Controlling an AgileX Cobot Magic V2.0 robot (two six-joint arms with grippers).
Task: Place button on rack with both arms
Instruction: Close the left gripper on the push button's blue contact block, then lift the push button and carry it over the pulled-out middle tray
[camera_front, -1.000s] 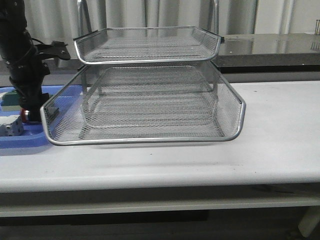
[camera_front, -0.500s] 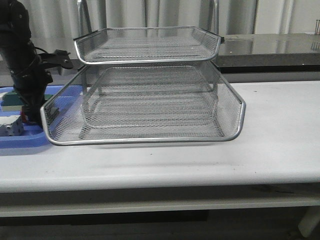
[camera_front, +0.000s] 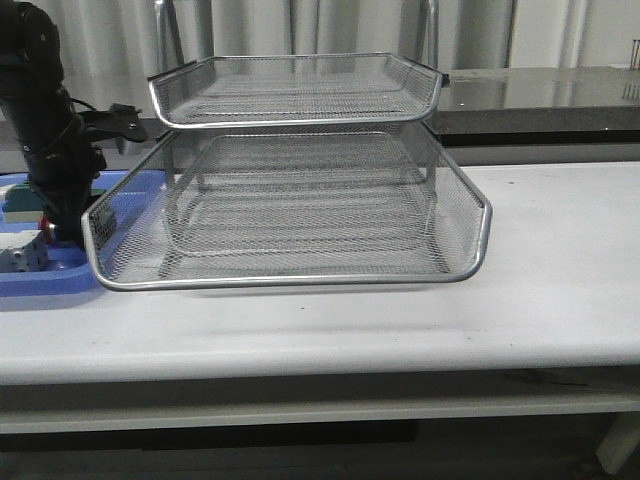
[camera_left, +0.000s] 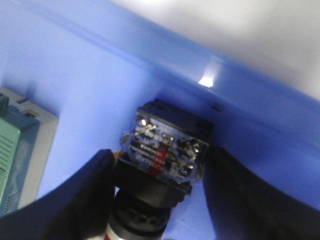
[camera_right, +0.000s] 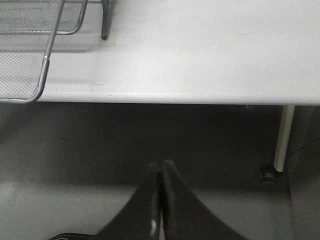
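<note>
Left wrist view: left pincer (camera_left: 160, 200) is closing on the black-and-blue button (camera_left: 165, 150); right pincer (camera_right: 161, 200) closed, empty.

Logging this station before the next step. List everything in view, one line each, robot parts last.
rack: one, silver wire mesh, tiered, middle of the table.
button: one, black body with a clear labelled end, in the tray between the left tool's fingers.
tray: one, blue plastic, table's left end.
green block: one, in the tray beside the button.
table: one, white.
left tool: one, black, around the button.
right tool: one, black, shut, off the table's near edge.
</note>
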